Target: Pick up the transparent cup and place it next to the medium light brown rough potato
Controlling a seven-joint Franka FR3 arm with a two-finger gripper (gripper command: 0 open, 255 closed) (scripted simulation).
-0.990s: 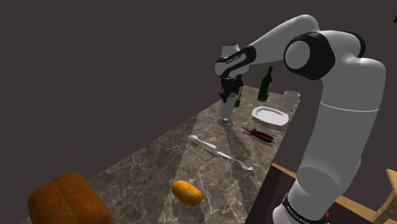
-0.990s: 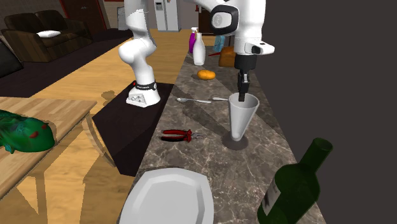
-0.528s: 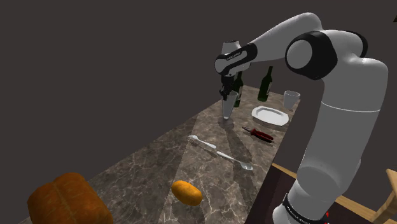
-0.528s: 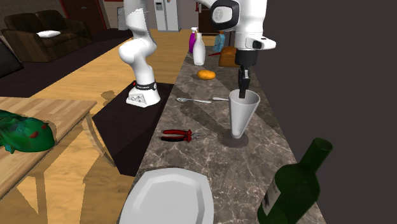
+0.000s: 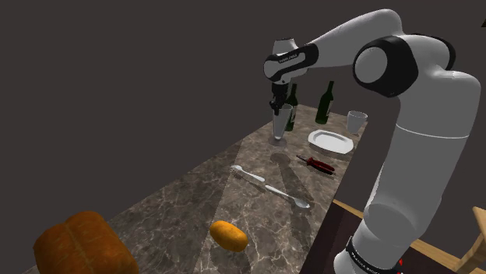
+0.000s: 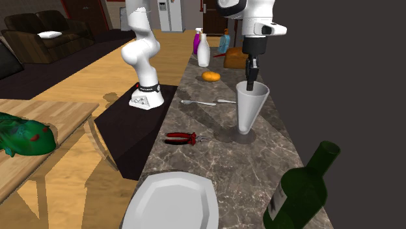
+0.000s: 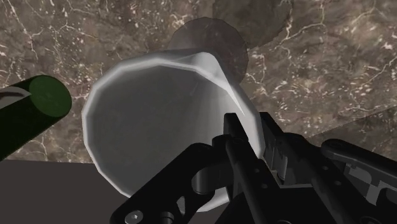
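Note:
The cup (image 5: 278, 124) is a pale, see-through cone on a small foot, and it hangs a little above the marble counter (image 5: 195, 194) with its shadow below it. My gripper (image 5: 276, 107) is shut on the cup's rim, one finger inside and one outside. From across the counter, the gripper (image 6: 251, 79) holds the rim of the cup (image 6: 250, 109) from above. Along the hand, the black fingers (image 7: 236, 145) pinch the wall of the cup (image 7: 153, 108). The orange-brown potato (image 5: 229, 235) lies far off towards the counter's near end; it is the potato (image 6: 210, 76) behind the cup.
Two green bottles (image 5: 324, 103) stand behind the cup, one close (image 6: 302, 188). Nearby are a white plate (image 5: 331, 141), a white mug (image 5: 357, 121), a red-handled tool (image 5: 315, 163) and a spoon (image 5: 269, 187). A brown loaf (image 5: 78, 241) sits beyond the potato. A dark wall borders the counter.
The gripper has risen with the cup clasped by its rim; the cup has come up off the counter and its shadow now lies apart from its foot.

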